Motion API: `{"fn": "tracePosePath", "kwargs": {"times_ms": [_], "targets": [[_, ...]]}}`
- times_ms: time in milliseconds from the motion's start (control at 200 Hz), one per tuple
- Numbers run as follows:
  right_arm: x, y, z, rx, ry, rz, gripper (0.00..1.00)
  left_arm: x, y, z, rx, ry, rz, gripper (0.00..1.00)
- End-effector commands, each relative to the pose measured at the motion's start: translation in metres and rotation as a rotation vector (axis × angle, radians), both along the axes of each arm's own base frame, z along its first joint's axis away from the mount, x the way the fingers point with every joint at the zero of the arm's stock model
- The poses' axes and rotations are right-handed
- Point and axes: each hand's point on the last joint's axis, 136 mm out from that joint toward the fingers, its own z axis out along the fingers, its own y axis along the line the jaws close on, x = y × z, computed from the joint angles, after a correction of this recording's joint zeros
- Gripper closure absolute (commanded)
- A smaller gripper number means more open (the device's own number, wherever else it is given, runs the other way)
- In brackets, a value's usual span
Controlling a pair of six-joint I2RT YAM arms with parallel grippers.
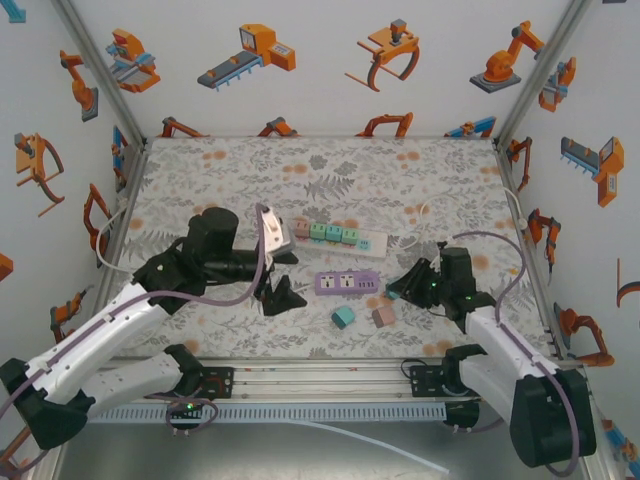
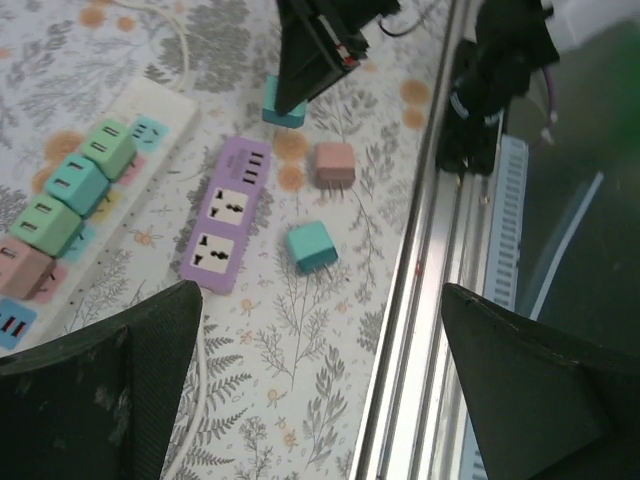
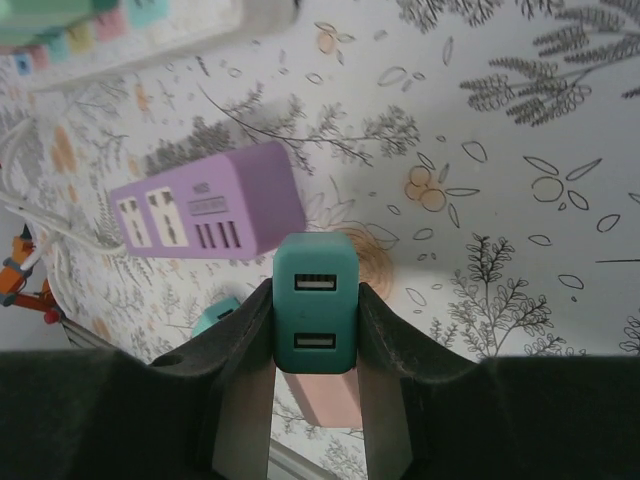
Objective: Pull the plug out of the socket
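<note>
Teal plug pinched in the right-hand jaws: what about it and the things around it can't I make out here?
- Teal square plug, right wrist view: its pins cannot be seen; the shut right jaws cover both sides.
- Pink block plug, same view: mostly hidden behind the teal plug.
- White power strip, same view: blurred and cut off by the top edge.

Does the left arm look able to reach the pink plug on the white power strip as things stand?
Probably yes. The left gripper is open and empty, and the pink plug sits well below it on the white power strip, with nothing between them.
</note>
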Motion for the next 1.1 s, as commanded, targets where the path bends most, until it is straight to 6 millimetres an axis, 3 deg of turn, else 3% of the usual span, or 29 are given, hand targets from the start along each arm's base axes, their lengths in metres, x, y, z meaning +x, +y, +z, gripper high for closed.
{"fn": "tracePosePath", "kwargs": {"times_ms": [0,260,391,631,841,1097], "targets": [[0.008,0.009,0.004,0.045,-0.039,0.031,0.82,-0.016,-0.003,-0.013,0.033,-0.092,-0.122,0.03],[-0.001,0.001,-0.019,-0.016,0.029,0.012,0.59,-0.015,-0.013,-0.035,0.104,-0.094,-0.139,0.03],[-0.006,-0.007,-0.025,-0.057,0.061,-0.019,0.52,-0.01,-0.018,-0.039,0.117,-0.097,-0.128,0.03],[-0.014,-0.024,-0.016,-0.119,0.046,-0.08,0.36,0.027,-0.018,-0.048,0.169,-0.151,0.058,0.03],[-0.01,-0.04,0.028,-0.195,-0.102,-0.115,0.33,0.036,-0.012,-0.042,0.111,-0.183,0.148,0.03],[0.014,-0.041,0.124,-0.287,-0.55,-0.053,0.32,0.07,0.009,-0.027,0.039,-0.294,0.388,0.03]]}}
